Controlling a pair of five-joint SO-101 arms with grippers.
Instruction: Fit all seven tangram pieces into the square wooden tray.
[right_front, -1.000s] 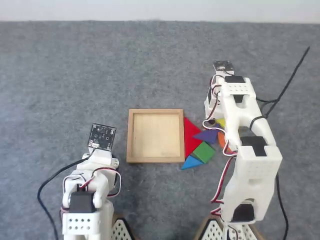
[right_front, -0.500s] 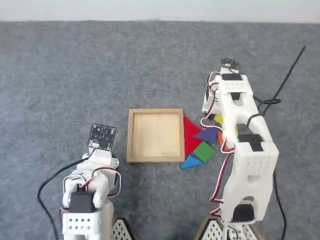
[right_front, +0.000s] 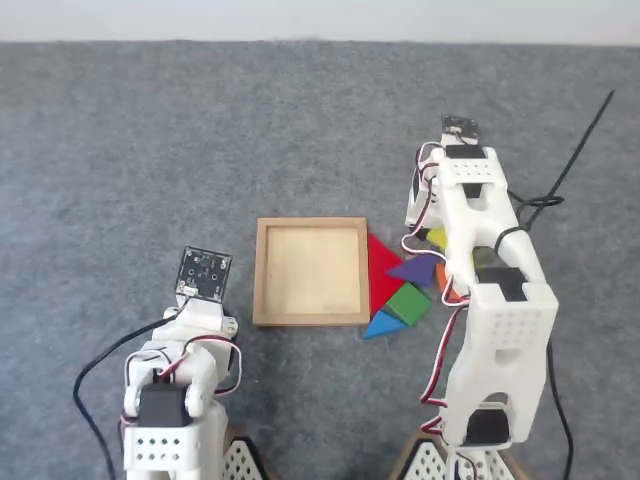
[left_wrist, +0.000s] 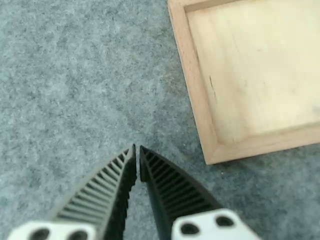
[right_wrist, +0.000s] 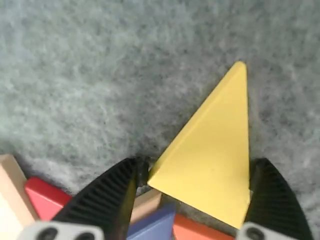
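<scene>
Robot lab bench, grey felt tabletop (right_front: 130, 130)

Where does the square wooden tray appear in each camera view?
High view: wooden tray mid-table, between the arms.
Left wrist view: its corner lies just beyond the shut left gripper.
Right wrist view: a pale sliver beside the red triangle.
Shared landmark: the red triangle beside the tray's rim.

The right arm (right_front: 482, 225) hides most of the yellow piece (right_front: 437, 238) and orange piece (right_front: 441, 279); the tray (left_wrist: 193, 82) runs off frame in both wrist views.
</scene>
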